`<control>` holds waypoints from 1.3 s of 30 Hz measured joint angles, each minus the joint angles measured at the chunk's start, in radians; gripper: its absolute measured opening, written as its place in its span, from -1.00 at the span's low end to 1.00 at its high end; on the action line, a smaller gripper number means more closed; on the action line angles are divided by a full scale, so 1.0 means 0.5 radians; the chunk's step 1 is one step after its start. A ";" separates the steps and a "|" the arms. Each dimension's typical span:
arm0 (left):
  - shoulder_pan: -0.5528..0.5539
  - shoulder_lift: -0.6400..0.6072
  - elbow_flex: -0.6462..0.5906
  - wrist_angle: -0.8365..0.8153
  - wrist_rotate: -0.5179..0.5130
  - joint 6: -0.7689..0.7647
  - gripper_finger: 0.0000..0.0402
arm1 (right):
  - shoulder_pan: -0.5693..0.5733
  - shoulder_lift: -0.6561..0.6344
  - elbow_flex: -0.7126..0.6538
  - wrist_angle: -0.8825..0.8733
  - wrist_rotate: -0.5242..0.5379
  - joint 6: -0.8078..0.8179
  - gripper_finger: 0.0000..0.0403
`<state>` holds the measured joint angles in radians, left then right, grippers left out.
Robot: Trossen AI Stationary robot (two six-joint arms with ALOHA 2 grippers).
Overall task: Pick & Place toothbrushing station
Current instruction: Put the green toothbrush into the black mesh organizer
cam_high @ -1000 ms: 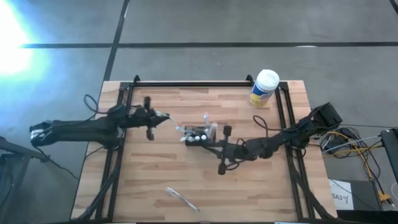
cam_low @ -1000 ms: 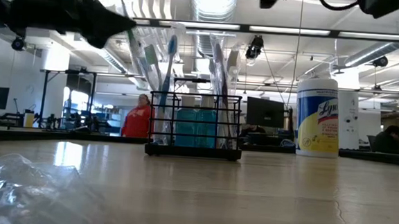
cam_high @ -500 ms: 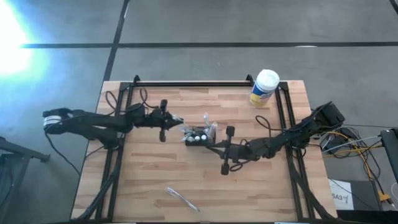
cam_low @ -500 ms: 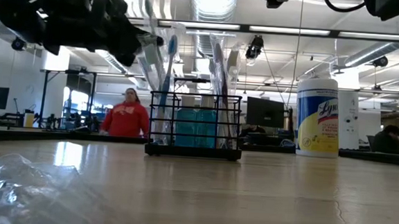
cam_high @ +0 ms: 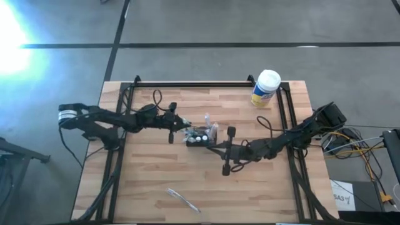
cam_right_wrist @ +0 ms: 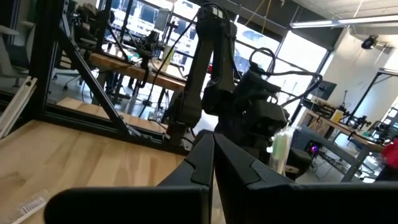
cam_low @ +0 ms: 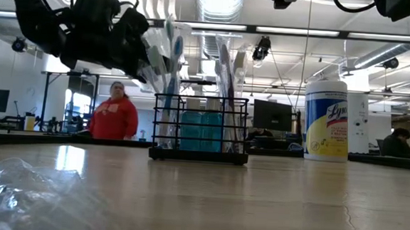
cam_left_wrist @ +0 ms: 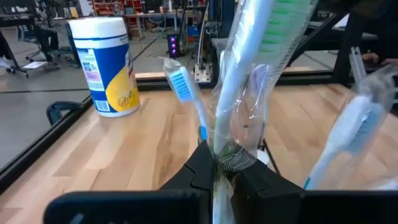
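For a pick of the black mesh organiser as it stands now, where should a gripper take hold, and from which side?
Best bet is one short end wall of the toothbrushing station, jaws straddling the upper wire rim, coming down from above on the side facing the right gripper. It stands upright with bagged toothbrushes sticking up from its two ends, and the left gripper, shut on a wrapped toothbrush, crowds the other end.

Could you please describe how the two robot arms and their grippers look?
Both arms are dark, almost black, built of slim jointed segments with loose black cables looping along them. The left arm has a white band near its base end. The left gripper and the right gripper each have two flat, angular black fingers. The right arm ends in a boxy black base at the table edge.
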<state>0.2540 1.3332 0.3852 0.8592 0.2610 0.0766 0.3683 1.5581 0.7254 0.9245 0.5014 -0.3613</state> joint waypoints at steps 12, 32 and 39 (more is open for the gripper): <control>0.000 0.116 -0.001 0.021 -0.001 0.065 -0.70 | 0.000 0.002 0.000 -0.004 -0.001 0.030 -0.96; 0.000 -0.286 0.019 -0.267 -0.052 0.023 -0.59 | 0.000 0.002 0.000 -0.008 -0.002 0.042 -0.96; 0.000 -0.266 0.242 -0.646 -0.071 0.133 -0.96 | 0.000 0.002 0.000 -0.002 -0.003 0.042 -0.96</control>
<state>0.2539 1.2000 0.5062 0.5363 0.2256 0.1429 0.3683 1.5589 0.7254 0.9234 0.4999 -0.3405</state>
